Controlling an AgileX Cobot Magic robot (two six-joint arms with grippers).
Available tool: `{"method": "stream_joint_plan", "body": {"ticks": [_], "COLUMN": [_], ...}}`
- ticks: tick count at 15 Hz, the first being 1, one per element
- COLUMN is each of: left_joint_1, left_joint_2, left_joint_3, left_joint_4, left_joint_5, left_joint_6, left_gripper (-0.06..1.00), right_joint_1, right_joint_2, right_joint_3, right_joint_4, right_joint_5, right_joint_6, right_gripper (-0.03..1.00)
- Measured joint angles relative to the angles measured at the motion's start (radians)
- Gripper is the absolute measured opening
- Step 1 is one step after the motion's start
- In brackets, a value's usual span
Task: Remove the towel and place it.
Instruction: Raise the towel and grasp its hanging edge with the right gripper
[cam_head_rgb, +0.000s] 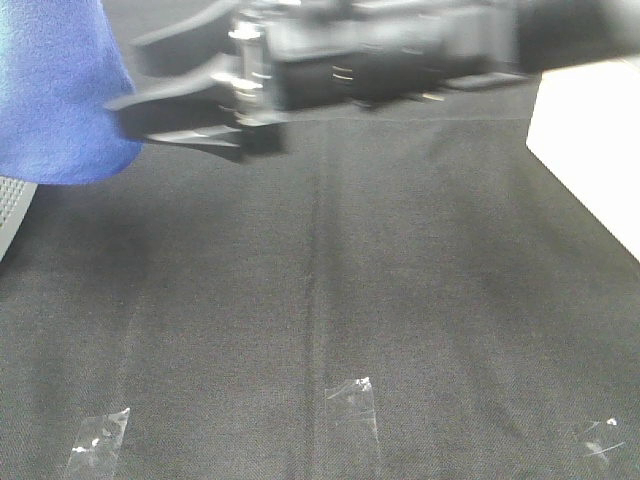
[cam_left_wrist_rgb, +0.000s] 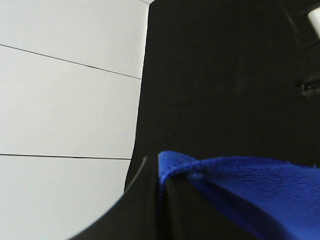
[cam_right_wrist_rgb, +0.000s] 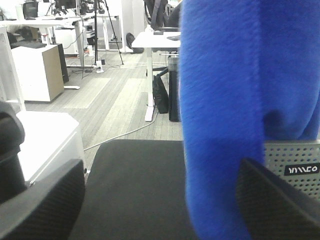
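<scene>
The royal-blue towel (cam_head_rgb: 55, 90) hangs at the far left of the exterior high view, its lower edge a little above the black table covering (cam_head_rgb: 330, 300). My right gripper (cam_head_rgb: 135, 72) reaches across from the right, open, with its fingertips at the towel's right edge. In the right wrist view the towel (cam_right_wrist_rgb: 225, 110) hangs between and just beyond the spread fingers (cam_right_wrist_rgb: 45, 205) of the right gripper (cam_right_wrist_rgb: 160, 205). In the left wrist view my left gripper (cam_left_wrist_rgb: 165, 202) is shut on the towel (cam_left_wrist_rgb: 250, 190), whose stitched edge comes out at the fingers. That gripper is outside the exterior high view.
A white box (cam_head_rgb: 590, 150) stands at the table's right edge. A grey perforated panel (cam_head_rgb: 12, 205) lies under the towel at the left, also seen as the grey panel (cam_right_wrist_rgb: 295, 170). Clear tape marks (cam_head_rgb: 350, 400) sit near the front.
</scene>
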Motion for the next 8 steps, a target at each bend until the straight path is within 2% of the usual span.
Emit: {"method": "stream_joint_plan", "body": {"ticks": [5,8], "left_joint_1": [0.000,0.000], "left_joint_2": [0.005,0.007], "left_joint_3": [0.000,0.000], "left_joint_4": [-0.023,-0.023], "left_joint_5": [0.000,-0.013], "left_joint_6": [0.000,0.000], "left_gripper": [0.00,0.00], "right_joint_1": [0.006,0.040], "right_joint_2": [0.125,0.156], "right_joint_3": [-0.189,-0.237], "right_joint_4": [0.000,0.000], "right_joint_5": [-0.026,0.049], "right_joint_6": [0.099,0.102], "right_gripper": [0.80,0.80]}}
